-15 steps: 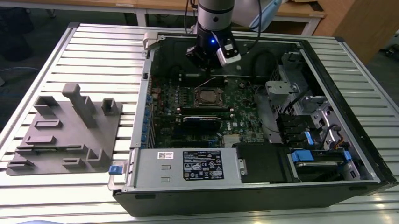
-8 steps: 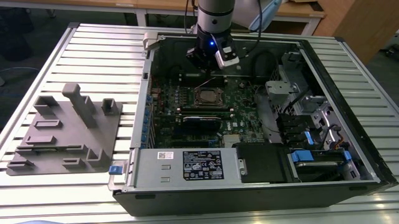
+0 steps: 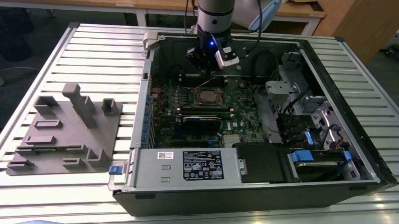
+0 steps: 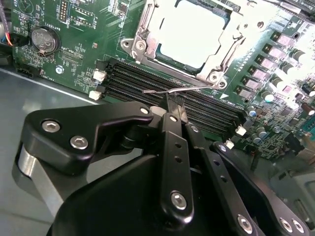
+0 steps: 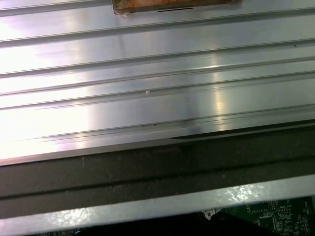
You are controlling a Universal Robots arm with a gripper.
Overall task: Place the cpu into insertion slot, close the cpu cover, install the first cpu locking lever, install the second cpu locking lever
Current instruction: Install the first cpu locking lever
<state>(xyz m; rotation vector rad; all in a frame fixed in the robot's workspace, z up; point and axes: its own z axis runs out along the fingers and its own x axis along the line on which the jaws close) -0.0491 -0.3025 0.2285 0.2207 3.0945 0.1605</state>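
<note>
Cpu locking lever [image 4: 153, 92], thin silvery wire rod (likely springy, slippery), suits gripping near its free end; black pincer [image 4: 174, 102] clenched beside it.

The second wrist view's edge crops the cpu cover [image 4: 147, 22].

A table [image 3: 93, 51] of ribbed, silvery metal slats is seen in the exterior view; the slats are laid side by side and are run from the exterior view's left to its right; the same grooved slats [image 5: 147, 98] are shown brightly lit in the first wrist view; an open black computer case [image 3: 206, 205] is laid on its side on the table; a grey fixture plate [image 3: 62, 140] with upright posts is set flat near the case, at the exterior view's left.
</note>
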